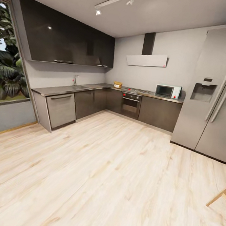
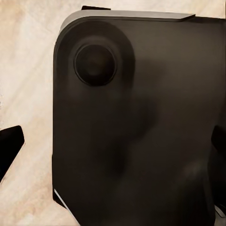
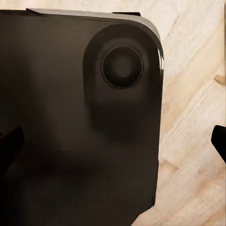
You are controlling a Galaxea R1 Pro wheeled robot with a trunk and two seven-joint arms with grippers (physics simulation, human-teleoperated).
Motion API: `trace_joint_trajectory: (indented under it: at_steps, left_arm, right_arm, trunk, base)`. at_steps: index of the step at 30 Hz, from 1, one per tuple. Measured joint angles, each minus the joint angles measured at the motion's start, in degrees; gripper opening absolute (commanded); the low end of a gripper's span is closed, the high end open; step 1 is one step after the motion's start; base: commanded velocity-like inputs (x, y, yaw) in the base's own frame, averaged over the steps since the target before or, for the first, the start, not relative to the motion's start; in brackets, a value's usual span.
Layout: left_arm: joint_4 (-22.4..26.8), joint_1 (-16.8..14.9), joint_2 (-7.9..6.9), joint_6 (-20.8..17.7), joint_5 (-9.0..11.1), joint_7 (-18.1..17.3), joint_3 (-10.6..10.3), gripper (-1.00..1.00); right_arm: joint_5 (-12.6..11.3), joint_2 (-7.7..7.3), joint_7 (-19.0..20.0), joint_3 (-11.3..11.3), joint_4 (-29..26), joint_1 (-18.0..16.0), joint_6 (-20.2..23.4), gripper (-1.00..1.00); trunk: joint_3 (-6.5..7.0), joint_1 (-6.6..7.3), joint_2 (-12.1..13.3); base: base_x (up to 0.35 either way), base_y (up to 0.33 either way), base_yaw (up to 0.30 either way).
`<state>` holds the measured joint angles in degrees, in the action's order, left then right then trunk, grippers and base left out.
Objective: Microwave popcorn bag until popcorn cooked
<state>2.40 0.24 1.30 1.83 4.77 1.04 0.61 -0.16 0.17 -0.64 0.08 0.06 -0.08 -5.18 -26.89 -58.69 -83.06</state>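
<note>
Light wood floor [image 1: 98,173] spreads out closest to us and runs up to the cabinets of the kitchen [image 1: 93,103]. Beyond it, the countertop [image 1: 94,87] bends in an L from about ten o'clock round to one o'clock. We see the popcorn bag [image 1: 118,85] standing on that steel slab at roughly twelve o'clock, just beside the hob above the oven [image 1: 131,106]. Further along, toward one o'clock, the microwave [image 1: 167,91] sits on the same slab with its door shut, well apart from the bag. A tall steel fridge [image 1: 209,93] stands at two o'clock, and a window [image 1: 8,57] with green plants outside is at nine o'clock.

Our left gripper [image 2: 115,146] and right gripper [image 3: 115,141] both hang above the dark robot base [image 2: 136,122] and floor, fingertips spread wide apart at the frame edges, gripping nothing.
</note>
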Motion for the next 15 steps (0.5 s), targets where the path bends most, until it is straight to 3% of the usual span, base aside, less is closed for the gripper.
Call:
trace_joint_trajectory:
  at_steps: [15]
  left_arm:
    - [0.0,0.0,0.03,0.0,0.0,0.0,0.1,1.00]
  right_arm:
    - [0.4,0.00,0.0,0.5,0.0,0.0,0.2,1.00]
  trunk:
    - [0.00,0.00,0.0]
  base:
    - [0.326,0.000,-0.021]
